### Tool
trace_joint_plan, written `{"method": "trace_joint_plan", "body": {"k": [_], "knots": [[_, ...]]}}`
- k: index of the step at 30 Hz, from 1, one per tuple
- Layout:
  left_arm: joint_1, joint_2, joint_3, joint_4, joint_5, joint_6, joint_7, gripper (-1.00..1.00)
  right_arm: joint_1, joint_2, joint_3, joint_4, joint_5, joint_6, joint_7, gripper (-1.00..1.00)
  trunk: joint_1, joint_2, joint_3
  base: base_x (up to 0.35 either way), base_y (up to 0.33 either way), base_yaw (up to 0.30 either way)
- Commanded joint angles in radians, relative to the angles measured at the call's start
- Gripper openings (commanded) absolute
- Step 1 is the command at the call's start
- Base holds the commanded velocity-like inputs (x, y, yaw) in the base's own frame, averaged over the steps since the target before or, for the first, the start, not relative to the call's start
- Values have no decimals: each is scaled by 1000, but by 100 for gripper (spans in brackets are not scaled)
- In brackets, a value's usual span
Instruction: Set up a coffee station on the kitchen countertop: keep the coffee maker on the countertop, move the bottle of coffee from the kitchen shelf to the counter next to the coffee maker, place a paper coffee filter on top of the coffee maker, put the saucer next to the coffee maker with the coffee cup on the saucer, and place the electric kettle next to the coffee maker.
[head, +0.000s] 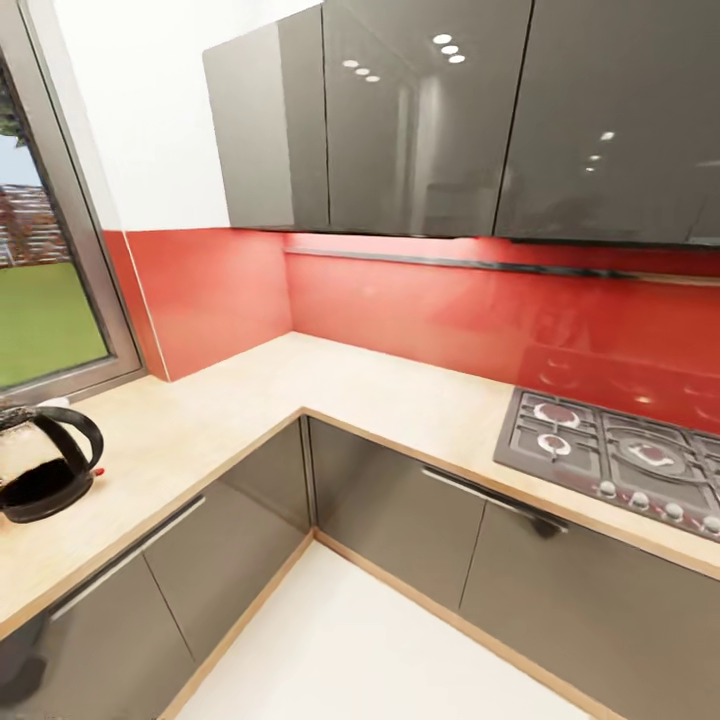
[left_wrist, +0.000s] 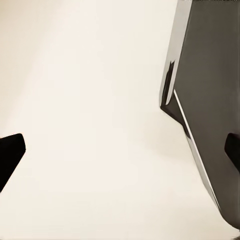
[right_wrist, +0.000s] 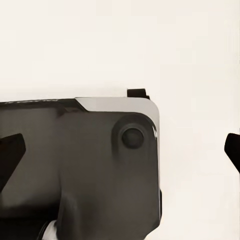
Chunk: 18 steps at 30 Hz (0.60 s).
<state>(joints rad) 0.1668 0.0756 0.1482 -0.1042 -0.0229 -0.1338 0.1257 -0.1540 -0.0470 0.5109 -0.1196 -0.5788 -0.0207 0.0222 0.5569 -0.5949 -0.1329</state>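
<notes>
Robot faces an L-shaped kitchen corner. Light wood-look countertop (head: 250, 400) runs along both walls w/ grey cabinet fronts (head: 390, 510) below, red backsplash (head: 420, 310) behind, glossy dark wall cabinets (head: 420, 120) above. Gas hob (head: 610, 455) sits in the counter at right. Window (head: 45, 290) at far left.

Only task item clearly visible: the electric kettle (head: 45, 465), glass body, black base, black looped handle, standing upright on the countertop at the far left edge of the head view, just below the window, partly cut off by the frame. Handle points toward the corner, i.e. to the kettle's right as seen from the head. A small white item, prob the cup or paper filter, shows partly behind the kettle; no coffee maker or jar seen from here. A thin dark rail (head: 450, 263) runs along the backsplash under the wall cabinets; can't tell if that's the shelf, nothing visible on it.

Left gripper (left_wrist: 120, 150): dark fingertips (left_wrist: 10, 155) at both edges of the wrist view, wide apart, nothing between them, so released and empty. It looks down at pale floor w/ a dark panel of the robot's body alongside. Right gripper (right_wrist: 120, 152): same, tips spread, nothing held, above the robot's dark base and pale floor.

Key relation, as a judgement: the kettle lies well to the left and forward, so the left arm is nearer; arms hang low by the body, well apart from the counter. Base prob needs to turn/roll left first. Handle side faces the robot's centre, which should suit a left-arm grab.
</notes>
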Motion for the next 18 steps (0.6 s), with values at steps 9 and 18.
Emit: {"method": "trace_joint_plan", "body": {"k": [9, 18], "knots": [[0, 1, 5, -2, -2, -3, 2, 100, 0, -1, 8, 0, -10, -2, 2, 100, 0, -1, 7, 93, -309, 236], [0, 1, 5, -2, -2, -3, 2, 100, -1, -1, 8, 0, -10, -2, 2, 100, 0, -1, 13, 132, -309, 252]]}}
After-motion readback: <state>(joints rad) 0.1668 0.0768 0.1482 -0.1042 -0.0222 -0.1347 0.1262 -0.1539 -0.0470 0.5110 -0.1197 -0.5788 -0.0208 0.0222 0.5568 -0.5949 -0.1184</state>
